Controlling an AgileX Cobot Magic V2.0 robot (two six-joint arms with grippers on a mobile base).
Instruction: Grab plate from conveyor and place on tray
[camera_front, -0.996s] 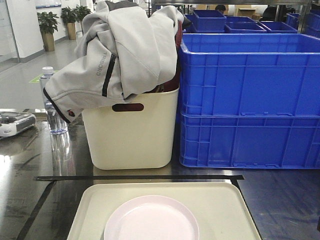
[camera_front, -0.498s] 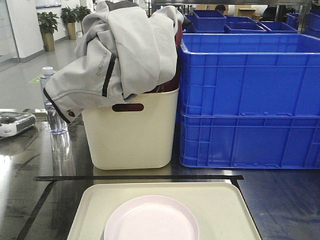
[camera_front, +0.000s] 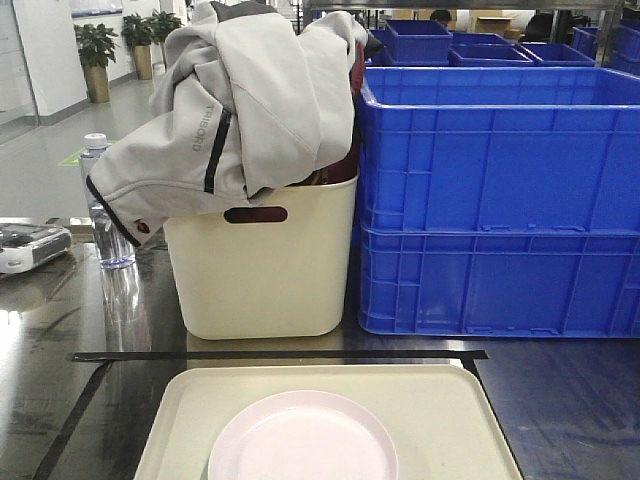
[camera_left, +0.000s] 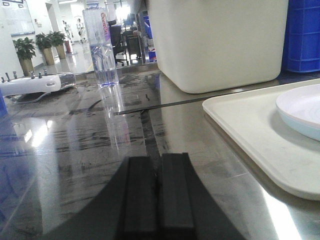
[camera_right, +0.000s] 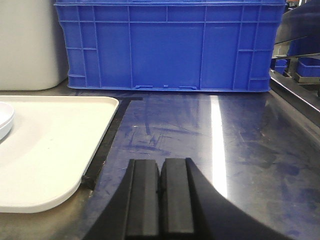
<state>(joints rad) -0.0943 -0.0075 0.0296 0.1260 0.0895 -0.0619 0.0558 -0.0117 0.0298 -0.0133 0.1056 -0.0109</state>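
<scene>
Round glossy pink plate lies flat on the cream tray; both pincers clenched, empty, on the steel counter.

Reflective steel worktop with black tape lines. Behind: pale glossy floor, white wall, potted plants, bright daylight from the left.

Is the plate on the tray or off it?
On it: the plate lies flat inside the tray rim.
</scene>
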